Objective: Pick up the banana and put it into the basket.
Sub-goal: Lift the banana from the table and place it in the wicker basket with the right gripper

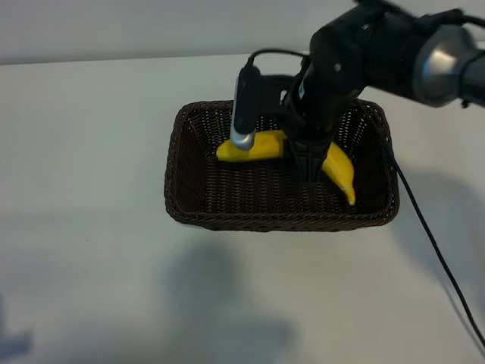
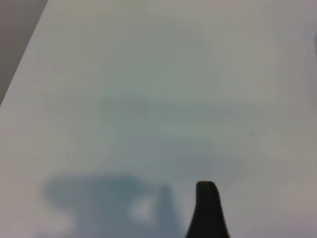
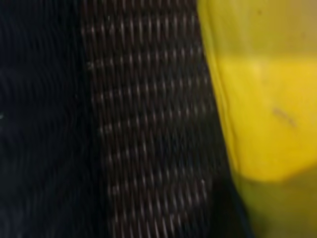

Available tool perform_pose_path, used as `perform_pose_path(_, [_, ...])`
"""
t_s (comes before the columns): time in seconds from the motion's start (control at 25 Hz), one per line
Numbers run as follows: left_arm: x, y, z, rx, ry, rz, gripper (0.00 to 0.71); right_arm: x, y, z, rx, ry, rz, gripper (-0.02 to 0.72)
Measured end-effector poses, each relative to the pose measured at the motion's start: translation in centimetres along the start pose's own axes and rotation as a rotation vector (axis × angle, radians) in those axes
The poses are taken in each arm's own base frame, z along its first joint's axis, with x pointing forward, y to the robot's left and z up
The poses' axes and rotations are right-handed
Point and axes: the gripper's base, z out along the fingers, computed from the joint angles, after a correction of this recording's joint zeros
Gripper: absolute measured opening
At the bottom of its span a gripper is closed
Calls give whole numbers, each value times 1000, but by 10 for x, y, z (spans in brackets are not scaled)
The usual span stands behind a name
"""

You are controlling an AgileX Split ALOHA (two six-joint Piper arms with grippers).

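The dark-brown woven basket (image 1: pixel 189 205) stands at the middle of the table. The yellow banana (image 1: pixel 254 148) is held above its floor, one end toward the far left and the tip (image 1: pixel 345 182) near the front right wall. My right gripper (image 1: pixel 307 155) reaches straight down into the basket and is shut on the banana's middle, hiding that part. In the right wrist view the banana (image 3: pixel 262 119) fills one side, beside the basket's weave (image 3: pixel 148 129). Of my left gripper, parked over bare table, only one dark fingertip (image 2: pixel 207 196) shows, with nothing at it.
The white table (image 1: pixel 91 152) lies all round the basket. A black cable (image 1: pixel 432 250) trails from the right arm across the table's right side. The wrist camera housing (image 1: pixel 244 106) hangs over the basket's far left part.
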Motion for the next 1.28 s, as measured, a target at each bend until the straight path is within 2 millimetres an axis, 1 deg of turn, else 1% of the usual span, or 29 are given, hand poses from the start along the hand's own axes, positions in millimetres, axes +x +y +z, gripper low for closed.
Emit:
perform_pose_path(0.12, [0, 0, 0, 0, 0, 0, 560, 0, 0, 8, -6, 5, 2, 426])
perform_pose_path(0.44, [0, 0, 0, 0, 0, 0, 560, -1, -2, 9, 17, -15, 4, 426])
perform_pose_path(0.52, [0, 0, 0, 0, 0, 0, 560, -2, -2, 9, 18, -16, 4, 437])
perform_pose_path(0.6, [0, 0, 0, 0, 0, 0, 560, -2, -2, 9, 18, -16, 4, 479])
perform_pose_path(0.72, [0, 0, 0, 0, 0, -4, 560, -2, -2, 9, 18, -16, 4, 578])
perform_pose_path(0.84, [0, 0, 0, 0, 0, -4, 560, -1, -1, 8, 14, -12, 7, 624])
perform_pose_path(1.12, [0, 0, 0, 0, 0, -3, 560, -1, 5, 8, -61, -5, 81, 620])
perform_pose_path(1.28, [0, 0, 0, 0, 0, -2, 560, -3, 5, -4, -55, -28, 132, 610])
